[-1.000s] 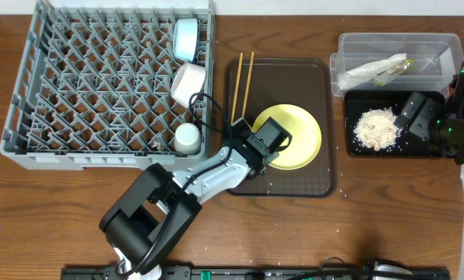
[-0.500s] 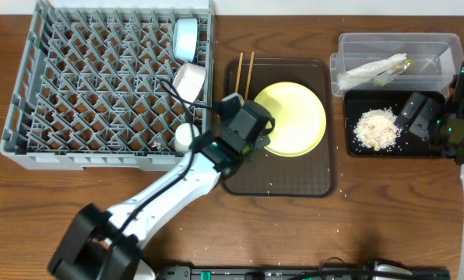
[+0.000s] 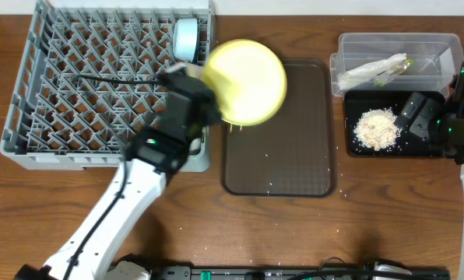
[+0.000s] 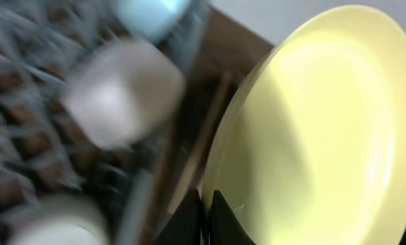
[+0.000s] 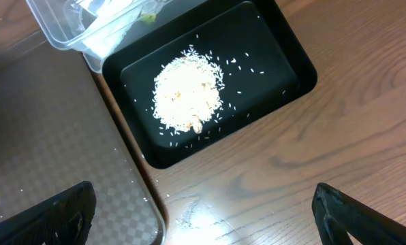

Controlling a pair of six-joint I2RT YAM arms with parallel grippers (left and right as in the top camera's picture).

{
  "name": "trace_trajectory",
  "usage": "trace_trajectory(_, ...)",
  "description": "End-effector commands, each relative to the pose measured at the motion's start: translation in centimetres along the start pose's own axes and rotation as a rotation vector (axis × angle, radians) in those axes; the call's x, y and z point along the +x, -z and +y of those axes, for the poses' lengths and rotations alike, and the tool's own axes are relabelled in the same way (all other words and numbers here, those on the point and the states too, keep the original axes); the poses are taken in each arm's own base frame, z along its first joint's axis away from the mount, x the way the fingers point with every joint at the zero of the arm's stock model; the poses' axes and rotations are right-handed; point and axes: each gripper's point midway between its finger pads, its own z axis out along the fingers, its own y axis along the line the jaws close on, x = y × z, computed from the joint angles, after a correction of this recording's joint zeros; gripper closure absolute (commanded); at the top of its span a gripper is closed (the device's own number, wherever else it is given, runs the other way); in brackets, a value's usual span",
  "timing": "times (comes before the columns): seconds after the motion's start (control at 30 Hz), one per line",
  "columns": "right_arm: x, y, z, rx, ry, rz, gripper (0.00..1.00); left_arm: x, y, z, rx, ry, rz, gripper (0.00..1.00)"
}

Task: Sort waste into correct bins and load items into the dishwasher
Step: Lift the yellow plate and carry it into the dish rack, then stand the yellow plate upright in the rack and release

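Left claw (image 4: 206, 212): clamped on the left rim of the yellow plate (image 3: 245, 82).
Yellow plate: held in the air, over the right wall of the dish rack (image 3: 29, 117) and the far left corner of the brown tray (image 3: 294, 155).
Right claw (image 3: 417, 117): fingers apart, over the black tray (image 3: 388, 150), just right of the food scraps (image 3: 376, 128).

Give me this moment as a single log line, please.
left gripper: shut on yellow plate | yellow plate: raised, tilted, at right edge of rack | right gripper: open, by black tray holding food scraps
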Motion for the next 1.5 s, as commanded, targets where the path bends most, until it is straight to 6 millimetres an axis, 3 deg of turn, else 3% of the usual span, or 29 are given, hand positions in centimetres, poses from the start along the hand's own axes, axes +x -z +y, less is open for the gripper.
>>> trace_trajectory(0.0,-0.4,0.2,-0.5,0.008,-0.029,-0.011,0.01,-3.4,1.0,2.9,-0.091,-0.094,-0.105,0.93)
trace_trajectory(0.17,-0.4,0.2,-0.5,0.008,-0.029,-0.011,0.01,-6.7,1.7,5.9,-0.201,-0.214,-0.195,0.93)
trace_trajectory(0.43,-0.4,0.2,-0.5,0.008,-0.029,-0.011,0.01,-12.5,3.0,7.8,-0.269,-0.361,-0.364,0.93)
trace_trajectory(0.67,-0.4,0.2,-0.5,0.008,-0.029,-0.011,0.01,-16.3,4.9,10.6,-0.470,-0.414,-0.504,0.93)
trace_trajectory(0.97,-0.4,0.2,-0.5,0.008,-0.029,-0.011,0.01,-18.3,4.6,13.2,-0.697,-0.528,-0.547,0.93)
trace_trajectory(1.17,-0.4,0.2,-0.5,0.008,-0.029,-0.011,0.01,-19.2,3.2,13.7,-0.770,-0.578,-0.576,0.92)
trace_trajectory(1.47,-0.4,0.2,-0.5,0.008,-0.029,-0.011,0.01,-19.0,0.5,14.3,-0.800,-0.632,-0.558,0.92)
